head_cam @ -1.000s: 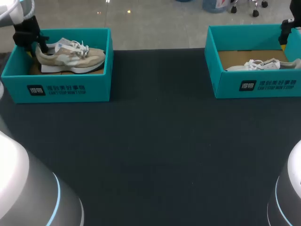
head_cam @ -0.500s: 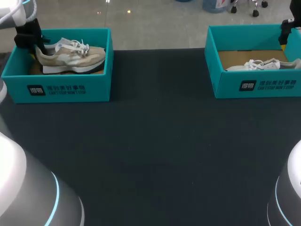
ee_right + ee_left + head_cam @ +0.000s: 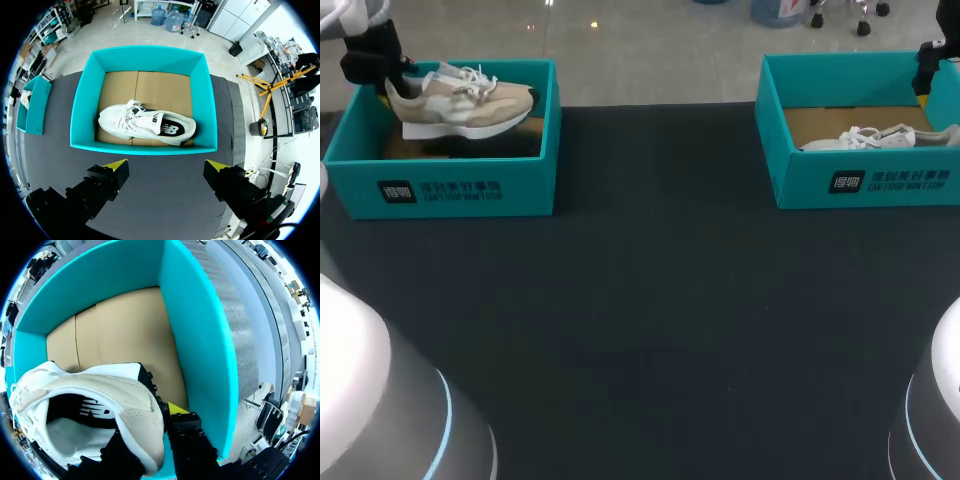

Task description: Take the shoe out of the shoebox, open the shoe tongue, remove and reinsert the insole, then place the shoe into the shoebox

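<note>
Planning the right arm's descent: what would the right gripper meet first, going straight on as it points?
Probably the white shoe in the teal shoebox, depth unclear; nothing shows between it and the right gripper.

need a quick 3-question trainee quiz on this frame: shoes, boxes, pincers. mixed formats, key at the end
1. True or false: the left pincer is shut on the heel of the beige shoe.
2. The right pincer is: A) open, holding nothing; B) shut on a shoe; C) gripping a box wall.
3. Which shoe lies untouched in its shoebox?
Key: 1 true; 2 A; 3 the white shoe, in the right shoebox.
</note>
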`<state>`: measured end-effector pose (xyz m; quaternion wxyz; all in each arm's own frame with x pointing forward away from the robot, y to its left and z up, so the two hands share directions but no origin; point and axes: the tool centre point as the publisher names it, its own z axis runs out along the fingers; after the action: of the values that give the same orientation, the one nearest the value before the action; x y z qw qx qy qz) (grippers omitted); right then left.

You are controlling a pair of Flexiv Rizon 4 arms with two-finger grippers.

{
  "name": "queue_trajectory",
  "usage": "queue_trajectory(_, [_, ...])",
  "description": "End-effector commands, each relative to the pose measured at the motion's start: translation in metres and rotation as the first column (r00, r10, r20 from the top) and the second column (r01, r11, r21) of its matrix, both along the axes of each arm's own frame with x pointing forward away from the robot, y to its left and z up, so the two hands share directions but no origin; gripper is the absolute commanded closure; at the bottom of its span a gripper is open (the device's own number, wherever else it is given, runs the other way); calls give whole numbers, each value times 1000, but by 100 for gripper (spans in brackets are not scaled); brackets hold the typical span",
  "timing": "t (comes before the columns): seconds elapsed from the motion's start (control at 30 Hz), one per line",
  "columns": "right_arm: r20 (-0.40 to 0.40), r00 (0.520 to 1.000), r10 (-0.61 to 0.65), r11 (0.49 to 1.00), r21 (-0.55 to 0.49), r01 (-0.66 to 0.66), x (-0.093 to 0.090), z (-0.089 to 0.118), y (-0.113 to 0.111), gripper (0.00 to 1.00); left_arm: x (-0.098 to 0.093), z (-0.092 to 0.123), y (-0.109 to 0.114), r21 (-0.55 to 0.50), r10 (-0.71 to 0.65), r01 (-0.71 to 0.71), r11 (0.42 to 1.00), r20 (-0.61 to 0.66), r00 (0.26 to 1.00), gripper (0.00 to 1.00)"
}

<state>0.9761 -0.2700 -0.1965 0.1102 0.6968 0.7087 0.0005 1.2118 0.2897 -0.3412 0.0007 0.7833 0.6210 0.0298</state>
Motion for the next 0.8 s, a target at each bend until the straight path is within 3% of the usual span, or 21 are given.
queue_trajectory(0.03, [2,1000,-1,1000,0,1,-1,0,0,0,-21,43,-4,14,16,-16,1000,37,999,100])
queue_trajectory(0.4, [2,1000,-1,1000,0,1,-1,0,0,0,-38,90,-9,25,31,-33,999,79,996,100])
queue_trajectory(0.8, [2,1000,-1,1000,0,1,-1,0,0,0,-69,131,-27,52,35,-42,998,130,991,100])
